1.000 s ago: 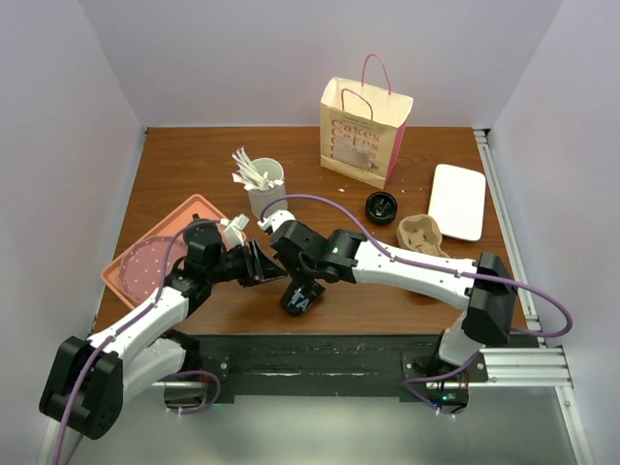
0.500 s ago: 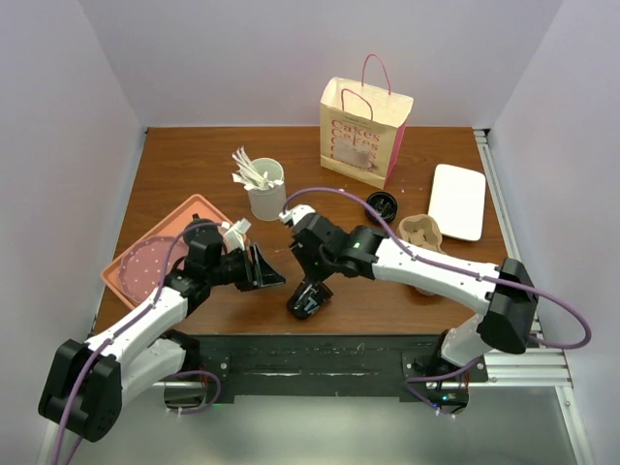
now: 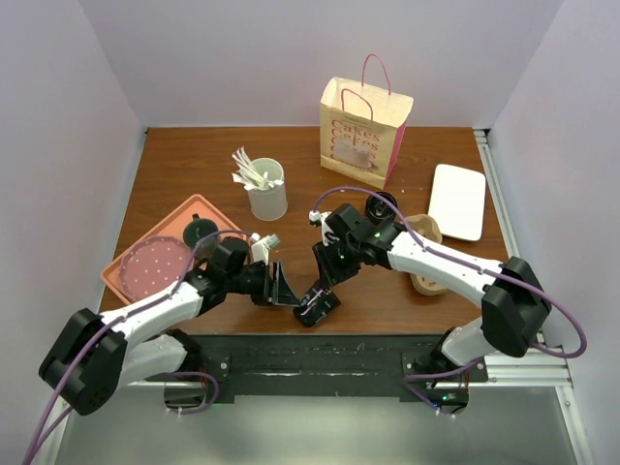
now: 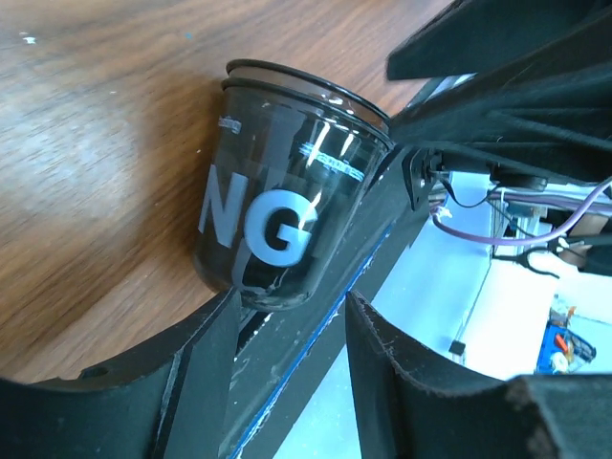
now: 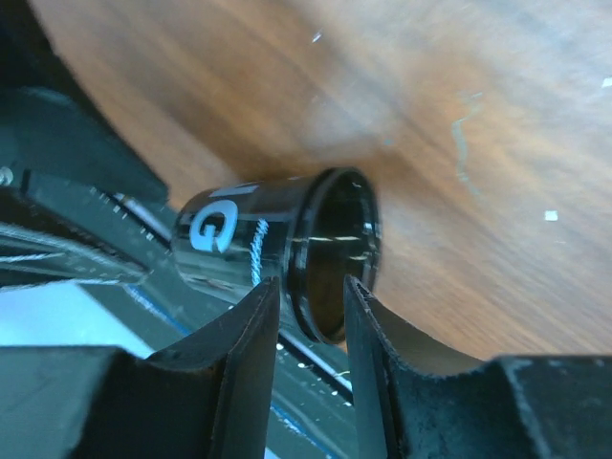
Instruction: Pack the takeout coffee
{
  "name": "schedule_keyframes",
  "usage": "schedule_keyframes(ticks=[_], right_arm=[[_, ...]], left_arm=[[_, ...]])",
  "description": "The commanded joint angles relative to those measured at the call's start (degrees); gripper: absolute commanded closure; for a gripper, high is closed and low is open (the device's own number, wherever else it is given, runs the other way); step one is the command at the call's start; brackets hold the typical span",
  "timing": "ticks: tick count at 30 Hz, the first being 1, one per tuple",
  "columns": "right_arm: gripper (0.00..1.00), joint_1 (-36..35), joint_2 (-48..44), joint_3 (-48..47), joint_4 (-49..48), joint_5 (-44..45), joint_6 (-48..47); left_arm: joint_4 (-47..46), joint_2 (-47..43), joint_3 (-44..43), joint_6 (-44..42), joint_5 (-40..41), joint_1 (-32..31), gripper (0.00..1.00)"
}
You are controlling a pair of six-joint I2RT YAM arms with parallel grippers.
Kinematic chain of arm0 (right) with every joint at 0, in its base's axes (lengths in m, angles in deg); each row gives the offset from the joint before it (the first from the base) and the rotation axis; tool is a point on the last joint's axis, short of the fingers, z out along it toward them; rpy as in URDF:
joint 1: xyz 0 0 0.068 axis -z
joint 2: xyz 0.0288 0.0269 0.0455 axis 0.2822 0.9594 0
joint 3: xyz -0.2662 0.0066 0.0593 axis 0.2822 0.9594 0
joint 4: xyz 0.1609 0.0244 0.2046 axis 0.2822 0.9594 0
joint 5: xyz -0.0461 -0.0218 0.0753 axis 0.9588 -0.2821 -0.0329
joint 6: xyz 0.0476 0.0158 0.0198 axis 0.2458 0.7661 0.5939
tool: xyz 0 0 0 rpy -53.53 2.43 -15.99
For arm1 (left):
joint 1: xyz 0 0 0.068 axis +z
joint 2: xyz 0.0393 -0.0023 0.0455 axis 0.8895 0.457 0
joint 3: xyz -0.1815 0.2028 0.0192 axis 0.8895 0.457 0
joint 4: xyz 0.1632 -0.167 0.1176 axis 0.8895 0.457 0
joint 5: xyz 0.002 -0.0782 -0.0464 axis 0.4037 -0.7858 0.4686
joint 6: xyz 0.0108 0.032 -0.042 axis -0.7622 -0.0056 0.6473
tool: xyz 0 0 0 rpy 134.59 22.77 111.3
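The takeout coffee cup [image 3: 318,306] is dark brown with pale lettering and lies on its side at the table's near edge. Its mouth is uncovered. In the left wrist view the cup [image 4: 277,210] lies just beyond my left gripper [image 4: 292,301], which is open with its tips by the cup's base. In the right wrist view my right gripper [image 5: 311,285] is open, its fingers standing either side of the cup's rim [image 5: 335,253] with a gap around it. From above, the left gripper [image 3: 281,289] and right gripper [image 3: 323,286] flank the cup.
A round black lid [image 3: 381,205] lies behind the right arm. The white cup of stirrers [image 3: 266,194], paper bag [image 3: 363,131], white tray [image 3: 457,201] and pulp carrier [image 3: 426,247] stand further back. The pink tray [image 3: 155,266] holds another round black piece [image 3: 201,231].
My right gripper has opened around the cup's rim and its arm has swung right. The cup has slid right, closer to the near edge. My left gripper followed it rightward and opened a little.
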State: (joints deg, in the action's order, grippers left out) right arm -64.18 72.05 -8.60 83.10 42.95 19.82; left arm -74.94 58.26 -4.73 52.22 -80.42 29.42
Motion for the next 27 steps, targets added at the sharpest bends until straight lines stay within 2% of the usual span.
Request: schedule_keyframes(ticks=[1,3,11,14,19,22,23,24,27], right_arm=[[0.65,0.42,-1.01,2.45,-4.33,-6.46,-0.1],[0.68,0.51,-1.01,4.11,-4.94,-6.81,0.07],[0.96,0.5,-4.96,7.11,-6.96,-6.02,0.69],[1.0,0.5,-6.28,6.5,-7.93,-8.04,0.51],[1.0,0.24,-7.51,2.81,-8.28,-7.08,-0.1],[1.0,-3.44,-6.73,-0.53,-6.09,3.17,-1.94],[1.0,-5.02,-6.11,-1.58,-4.87,9.65,-2.64],[1.0,-8.25,-3.93,-3.77,-4.25,11.89,-2.91],[1.0,-11.96,-0.41,-7.64,-1.52,19.01,-2.13]], left_arm=[[-4.13,2.86,-2.46,-0.41,-1.92,-1.85,0.48],[-4.49,4.71,-2.64,-0.32,-1.14,-3.17,0.48],[-1.6,5.42,-3.51,-0.59,3.69,-4.41,0.5],[3.75,4.63,-5.79,-1.37,7.2,-4.32,0.51],[14.83,4.36,-14.93,-2.17,14.86,-2.57,0.51],[15.29,4.1,-15.82,-1.03,12.94,2.61,0.5],[14.85,3.84,-14.86,-0.85,10.67,5.58,0.51],[14.33,3.49,-14.42,-0.76,9.77,6.74,0.5],[13.62,3.13,-14.15,-1.38,8.45,7.81,0.5]])
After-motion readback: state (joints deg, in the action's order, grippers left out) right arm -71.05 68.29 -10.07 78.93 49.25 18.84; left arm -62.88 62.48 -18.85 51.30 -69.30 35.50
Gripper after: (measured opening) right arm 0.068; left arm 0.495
